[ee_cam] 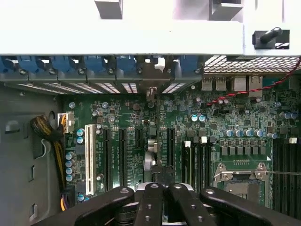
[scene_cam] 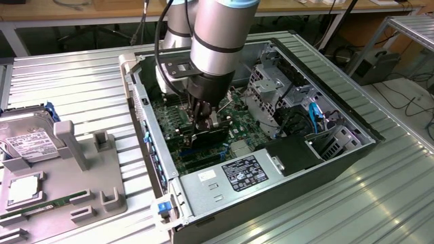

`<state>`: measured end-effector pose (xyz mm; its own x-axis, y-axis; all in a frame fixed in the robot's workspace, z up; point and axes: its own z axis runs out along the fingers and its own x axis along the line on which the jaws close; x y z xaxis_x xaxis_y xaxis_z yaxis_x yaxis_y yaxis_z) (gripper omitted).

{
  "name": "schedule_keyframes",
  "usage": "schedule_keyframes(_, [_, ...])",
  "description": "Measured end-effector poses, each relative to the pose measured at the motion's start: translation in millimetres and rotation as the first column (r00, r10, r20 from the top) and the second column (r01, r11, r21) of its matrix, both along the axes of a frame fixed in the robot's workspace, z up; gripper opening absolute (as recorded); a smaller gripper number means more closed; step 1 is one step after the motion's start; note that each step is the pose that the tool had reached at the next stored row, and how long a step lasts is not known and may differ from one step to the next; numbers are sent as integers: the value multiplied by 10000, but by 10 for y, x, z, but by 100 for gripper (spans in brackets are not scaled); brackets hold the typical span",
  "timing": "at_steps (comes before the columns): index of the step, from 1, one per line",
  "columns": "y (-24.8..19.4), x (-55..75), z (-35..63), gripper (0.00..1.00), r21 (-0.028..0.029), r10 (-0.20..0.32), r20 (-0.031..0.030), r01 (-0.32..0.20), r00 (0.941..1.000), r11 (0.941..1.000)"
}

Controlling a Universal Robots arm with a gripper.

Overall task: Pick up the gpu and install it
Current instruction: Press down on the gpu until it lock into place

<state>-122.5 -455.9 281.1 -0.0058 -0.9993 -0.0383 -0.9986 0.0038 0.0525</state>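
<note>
Exterior view has my gripper (scene_cam: 203, 128) down inside the open computer case (scene_cam: 326, 109), jaws clamped on the gpu (scene_cam: 209, 136), which stands on edge over the green motherboard (scene_cam: 169, 114). Wrist view, I'm looking past the fingers (ee_cam: 150, 202) at the expansion slots (ee_cam: 115, 157). Hard drive (scene_cam: 27, 140) sits well apart on the table (scene_cam: 74, 81)

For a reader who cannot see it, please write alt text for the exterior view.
A robot arm reaches into an open computer case, its gripper holding the gpu upright just above the green motherboard. A grey fixture tray on the exterior view's left holds a hard drive.
</note>
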Motion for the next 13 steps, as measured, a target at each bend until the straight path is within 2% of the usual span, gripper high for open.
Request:
schedule_keyframes(4, [0, -7, -37, 11, 0, 1, 9, -1, 10000, 10000])
schedule_keyframes(8, [0, -9, -84, 11, 5, 2, 56, -2, 10000, 10000])
schedule_keyframes(13, [-1, -38, -83, 11, -1, 1, 52, -1, 10000, 10000])
